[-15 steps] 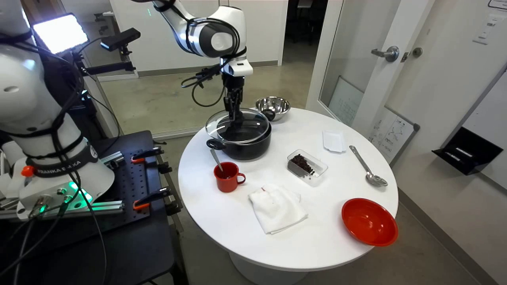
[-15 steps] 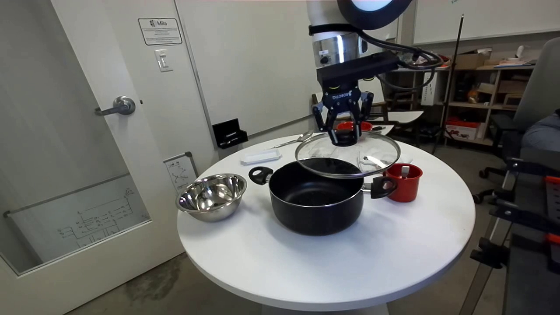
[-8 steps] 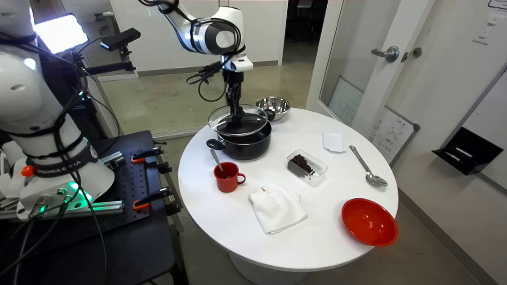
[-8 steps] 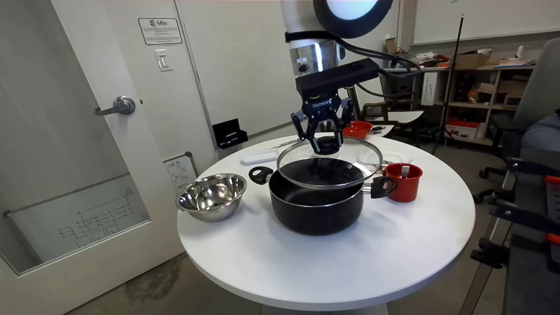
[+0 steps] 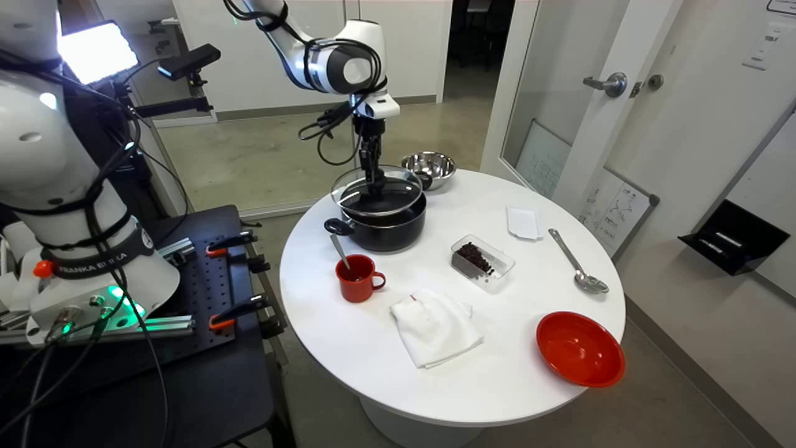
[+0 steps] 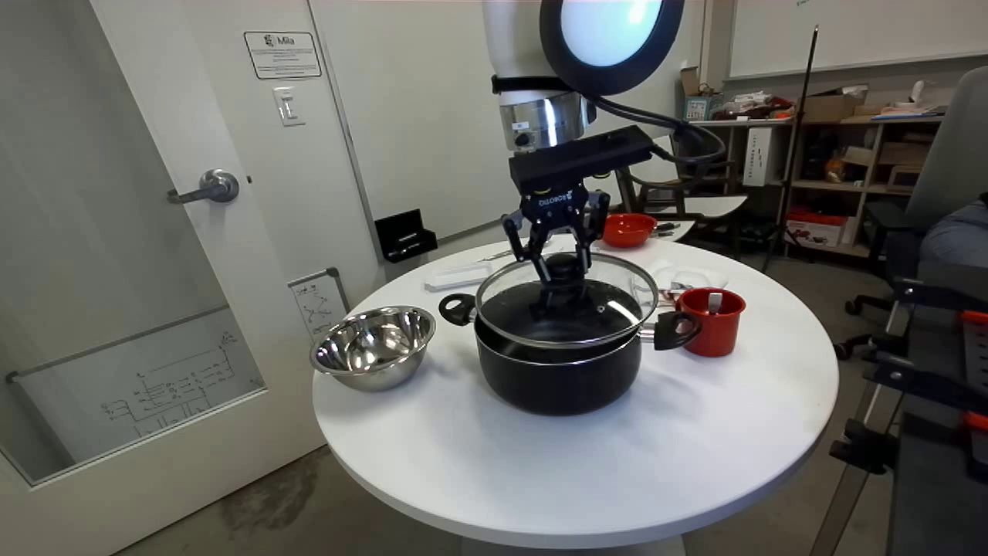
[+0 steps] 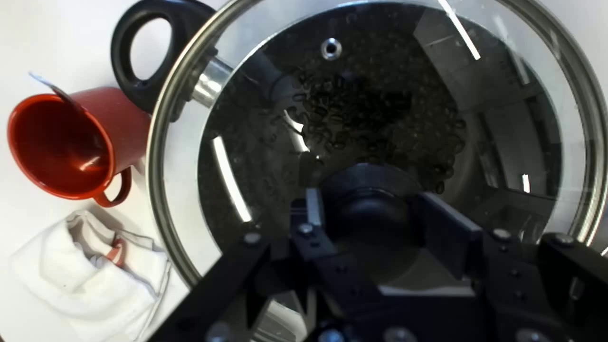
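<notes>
In an exterior view, the gripper (image 5: pixel 375 185) is clamped on the round lid (image 5: pixel 398 191), straight below it and just over the pot (image 5: pixel 387 238), the arm's base (image 5: pixel 87 267) reading "FRANKA". In an exterior view, a gap shows between the lid's near rim and the pot's; the gripper bears "ROBOTIQ" and a sign (image 6: pixel 282 55) well apart from it "Mila". The wrist view has the knob (image 7: pixel 373 213) between the fingers (image 7: pixel 314 207), the lid showing no long axis, and one handle (image 7: pixel 187 35) of the pot up and left of the gripper.

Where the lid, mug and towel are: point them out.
Lid (image 6: pixel 580 318), in an exterior view: on its glass.
Mug (image 5: pixel 356 290), in an exterior view: on its outer wall.
Towel (image 5: pixel 436 330), in an exterior view: on the middle of the cloth.
</notes>
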Available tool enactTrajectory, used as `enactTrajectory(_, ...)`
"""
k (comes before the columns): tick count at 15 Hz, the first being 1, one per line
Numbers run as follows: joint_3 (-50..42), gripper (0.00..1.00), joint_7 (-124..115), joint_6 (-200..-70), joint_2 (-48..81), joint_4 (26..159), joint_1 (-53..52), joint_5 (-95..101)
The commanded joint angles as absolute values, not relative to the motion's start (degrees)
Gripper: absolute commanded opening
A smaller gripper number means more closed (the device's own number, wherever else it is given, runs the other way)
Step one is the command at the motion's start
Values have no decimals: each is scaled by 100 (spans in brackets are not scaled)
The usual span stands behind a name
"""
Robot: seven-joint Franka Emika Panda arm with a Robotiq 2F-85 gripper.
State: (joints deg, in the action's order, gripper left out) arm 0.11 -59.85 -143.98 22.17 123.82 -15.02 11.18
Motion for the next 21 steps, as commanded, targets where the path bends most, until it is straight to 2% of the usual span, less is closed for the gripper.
enactTrajectory(1, -61, 26, -6030, -14623, 2282, 12285, -1576, 1136)
enactTrajectory(21, -226, 26, -6041, -14807, 2664, 12083, -1746, 1165)
